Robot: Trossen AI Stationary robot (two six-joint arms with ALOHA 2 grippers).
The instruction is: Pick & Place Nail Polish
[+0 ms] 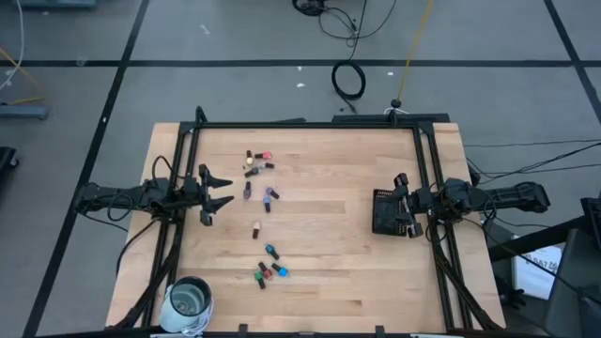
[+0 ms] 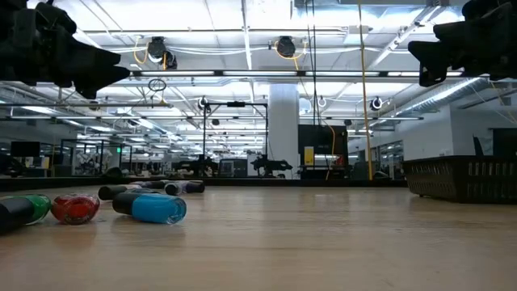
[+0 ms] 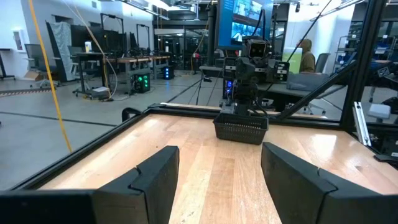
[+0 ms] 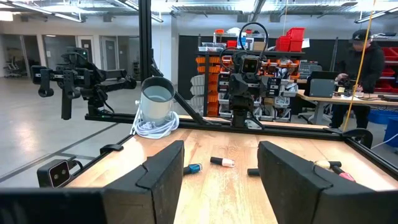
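Observation:
Several tiny nail polish bottles (image 1: 262, 192) lie on their sides, scattered over the middle of the wooden table, from a far cluster (image 1: 258, 161) to a near cluster (image 1: 270, 271). In the low view a blue bottle (image 2: 153, 208) and a red one (image 2: 75, 208) lie close by. My left gripper (image 1: 222, 189) is open and empty, raised at the table's left, left of the bottles. My right gripper (image 1: 401, 203) is open and empty over the black tray (image 1: 385, 212) at the table's right.
A round opaque container (image 1: 189, 302) stands at the near left corner on a coiled white cord. A black frame (image 1: 305, 125) runs around the table. A person (image 4: 362, 59) stands at a bench beyond the table.

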